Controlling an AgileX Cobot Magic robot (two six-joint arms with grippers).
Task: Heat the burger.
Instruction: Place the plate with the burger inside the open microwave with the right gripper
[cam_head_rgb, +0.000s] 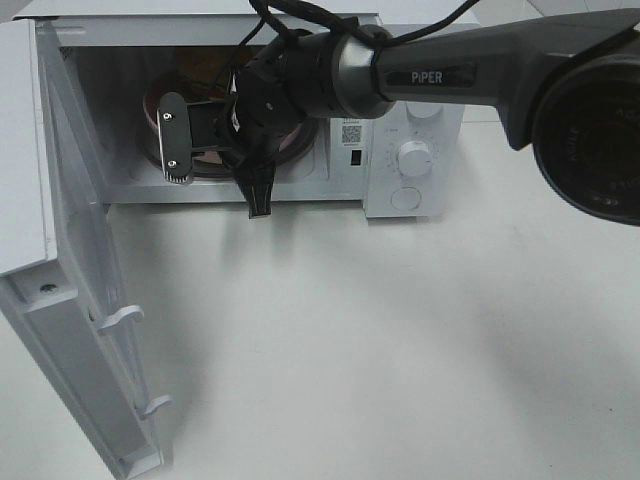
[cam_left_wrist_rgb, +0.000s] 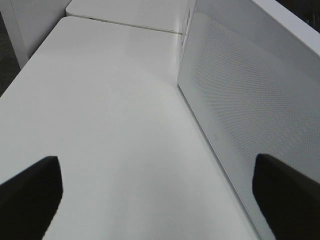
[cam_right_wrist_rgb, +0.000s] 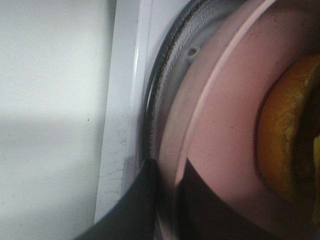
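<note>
The burger (cam_head_rgb: 203, 70) sits on a round pink plate (cam_head_rgb: 150, 108) inside the open microwave (cam_head_rgb: 340, 25). My right arm hides most of it in the high view. In the right wrist view its golden-brown bun (cam_right_wrist_rgb: 280, 135) shows on the pink plate (cam_right_wrist_rgb: 225, 115). The plate lies on the glass turntable (cam_right_wrist_rgb: 162, 85). My right gripper (cam_head_rgb: 200, 150) reaches into the cavity, and its dark fingers (cam_right_wrist_rgb: 135, 210) are closed on the plate's near rim. My left gripper (cam_left_wrist_rgb: 157, 200) is open and empty, low over the table beside the microwave door (cam_left_wrist_rgb: 250, 110).
The microwave door (cam_head_rgb: 60, 300) stands swung open at the left, with hooks on its inner edge. The control panel with its white dial (cam_head_rgb: 415, 158) is on the right of the cavity. White table (cam_head_rgb: 380, 340) lies in front.
</note>
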